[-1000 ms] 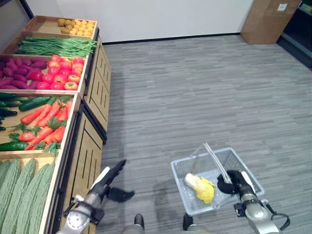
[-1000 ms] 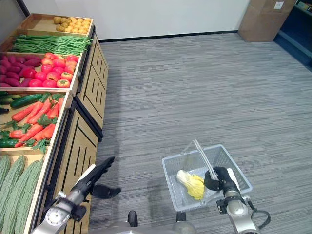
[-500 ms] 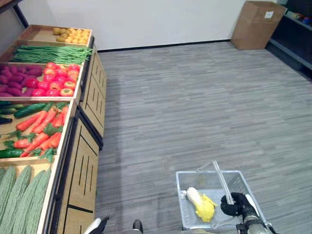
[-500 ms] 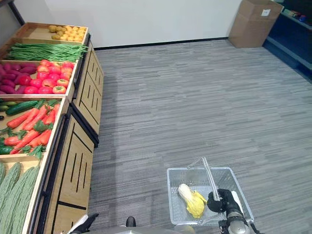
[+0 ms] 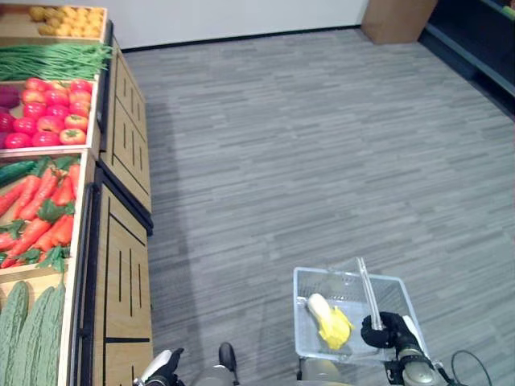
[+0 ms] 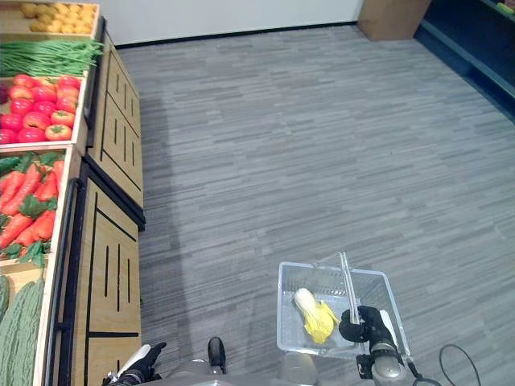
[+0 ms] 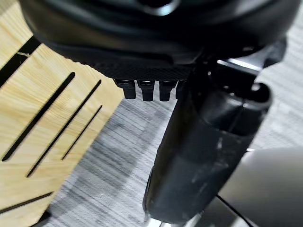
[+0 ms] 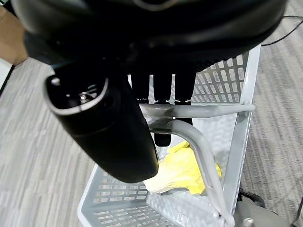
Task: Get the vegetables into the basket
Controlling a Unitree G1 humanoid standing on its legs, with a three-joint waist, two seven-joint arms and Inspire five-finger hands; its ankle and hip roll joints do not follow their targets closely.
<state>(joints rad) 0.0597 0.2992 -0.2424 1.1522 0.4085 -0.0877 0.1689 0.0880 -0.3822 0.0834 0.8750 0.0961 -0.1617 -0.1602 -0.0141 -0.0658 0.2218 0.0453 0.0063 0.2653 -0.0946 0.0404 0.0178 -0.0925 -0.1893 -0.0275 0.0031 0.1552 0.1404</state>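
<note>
- Grey wood-grain plank flooring (image 5: 322, 145) covers the room, with a white wall along the far edge and a cardboard box (image 5: 398, 10) standing against it.
- Wooden produce stand (image 5: 121, 265) runs down the robot's left side; its slotted front panels face the open floor.
- Stand compartments, far to near: yellow-orange fruit (image 5: 68, 18), green beans (image 5: 52, 58), red tomatoes (image 5: 48, 125), then carrots (image 5: 40, 217) with cucumbers (image 5: 20, 170) at their far edge, then bitter gourds (image 5: 28, 334).
- Clear plastic shopping basket (image 5: 310, 283) hangs low over the floor on the robot's right, well apart from the stand.
- Napa cabbage (image 5: 328, 320), pale at the stem and yellow at the leaves, lies inside the basket, on the side toward the stand.
- 2 grey plastic basket handles (image 8: 203, 142) are raised and meet above the basket.
- Right hand (image 5: 385, 333) has its fingers curled round the handles, thumb on the near side; the right wrist view shows the fingers hooked over the plastic.
- Left hand (image 5: 163, 367) is at the lower edge of the left eye view, just beside the stand's front panel; the left wrist view shows its fingers (image 7: 142, 89) extended and holding nothing.
</note>
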